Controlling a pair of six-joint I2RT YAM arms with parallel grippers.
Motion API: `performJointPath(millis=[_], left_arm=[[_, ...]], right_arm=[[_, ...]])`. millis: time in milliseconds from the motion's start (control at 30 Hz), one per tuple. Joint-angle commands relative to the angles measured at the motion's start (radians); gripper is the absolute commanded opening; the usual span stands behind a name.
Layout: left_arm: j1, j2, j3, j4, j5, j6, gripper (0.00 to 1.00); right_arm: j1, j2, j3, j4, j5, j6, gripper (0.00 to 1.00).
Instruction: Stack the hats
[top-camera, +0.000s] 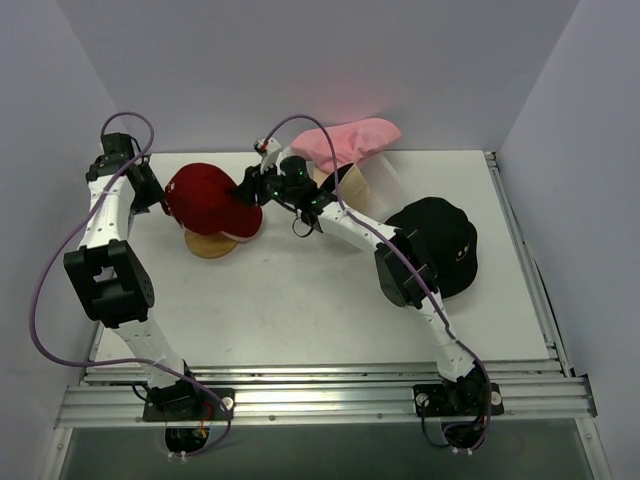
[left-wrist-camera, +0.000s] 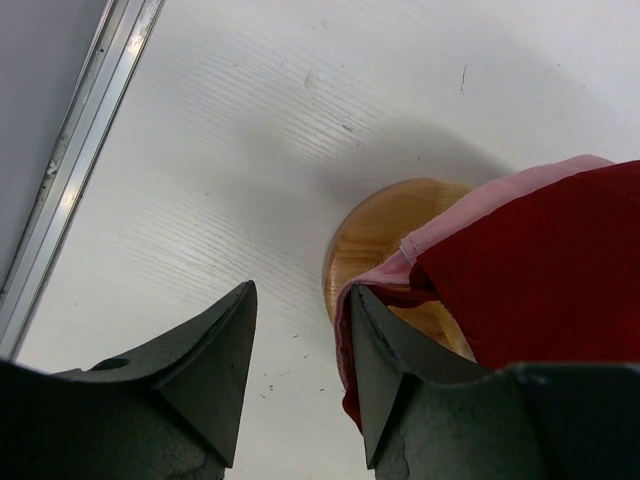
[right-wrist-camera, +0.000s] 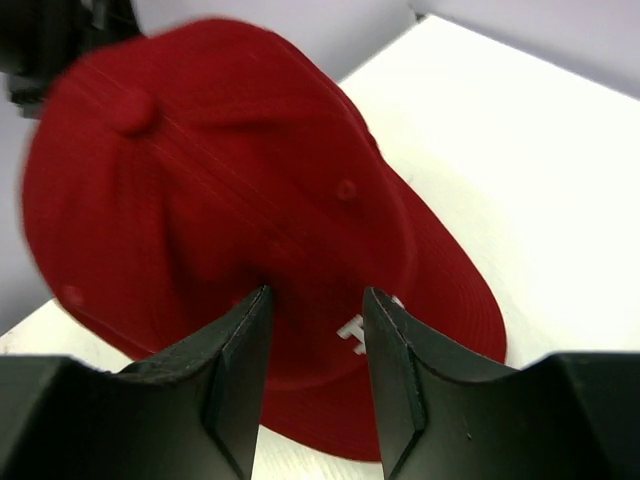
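Note:
The red cap (top-camera: 208, 197) with white marks (right-wrist-camera: 352, 328) sits on the wooden stand (top-camera: 212, 245), over a pink hat whose hem (left-wrist-camera: 470, 215) shows beneath it. My left gripper (top-camera: 162, 200) is open at the cap's left edge; in the left wrist view (left-wrist-camera: 303, 290) its right finger touches the pink and red hems and the gap holds nothing. My right gripper (top-camera: 246, 188) is open at the cap's right side, its jaws (right-wrist-camera: 316, 292) straddling the crown front. A pink cap (top-camera: 348, 140) lies at the back over something tan (top-camera: 328, 176). The black bucket hat (top-camera: 446, 240) lies right.
White walls close in the table (top-camera: 300, 300) on the left, back and right. A pale translucent object (top-camera: 378, 182) sits under the pink cap's right side. A metal rail (left-wrist-camera: 70, 170) runs along the table's left edge. The stand's round wooden base (left-wrist-camera: 385, 225) rests on the table.

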Motion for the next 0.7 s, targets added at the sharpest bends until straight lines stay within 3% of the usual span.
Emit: performJointPath(millis=[0,267,667], left_arm=[[0.012,-0.042,0.008,0.003,-0.026,-0.004,0.51],[0.024,-0.145,0.012,0.007,0.068,-0.027,0.57],[0.024,-0.219,-0.012,0.021,0.204,-0.038,0.61]], right_arm=[[0.001,-0.065,-0.046,-0.017,0.082,-0.003,0.37],[-0.005,-0.142,-0.151,-0.058,0.24,0.056,0.34],[-0.017,-0.091,-0.148,-0.055,0.275,0.158,0.28]])
